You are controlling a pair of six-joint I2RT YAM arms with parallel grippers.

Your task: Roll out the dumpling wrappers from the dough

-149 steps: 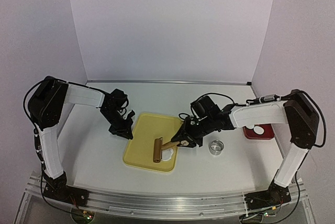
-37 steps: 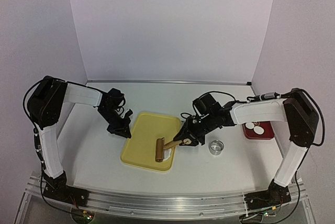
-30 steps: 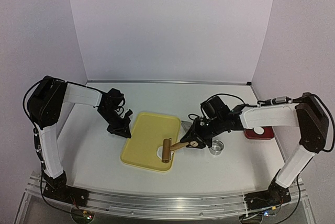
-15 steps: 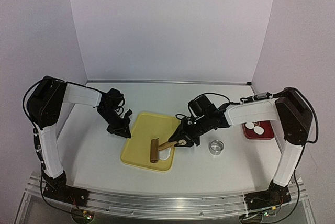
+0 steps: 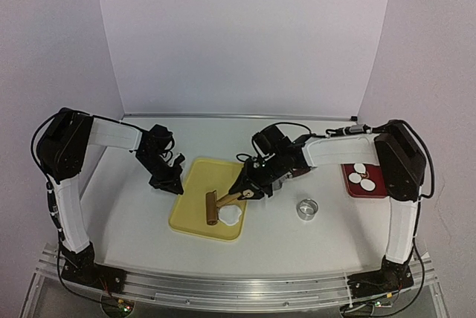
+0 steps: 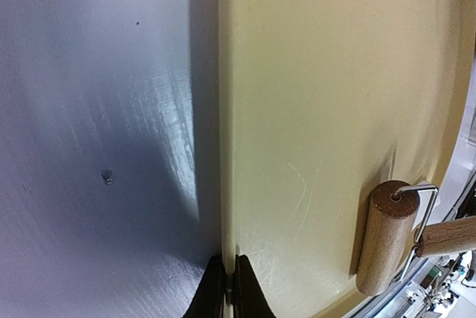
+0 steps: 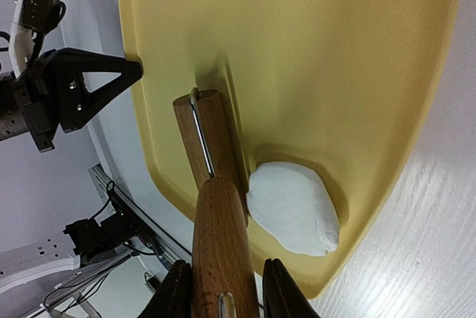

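Note:
A yellow tray (image 5: pixel 201 180) lies between the arms, with a white dough patch (image 5: pixel 229 215) in its near right corner. My right gripper (image 5: pixel 249 188) is shut on the wooden handle (image 7: pixel 219 251) of a roller. The roller's barrel (image 5: pixel 211 208) rests on the tray just left of the dough (image 7: pixel 294 210). My left gripper (image 5: pixel 172 186) is shut on the tray's left rim (image 6: pixel 227 184). Small white round dumpling wrappers (image 5: pixel 363 178) lie on a red plate (image 5: pixel 375 192) at the right.
A metal ring cutter (image 5: pixel 306 209) stands on the table, right of the tray and short of the red plate. Bare table (image 6: pixel 97 110) stretches left of the tray. White walls close the back and both sides.
Over the last second the right gripper has carried the roller leftward, off the dough and onto bare tray. The tray has shifted slightly left. The left gripper has kept its hold on the rim.

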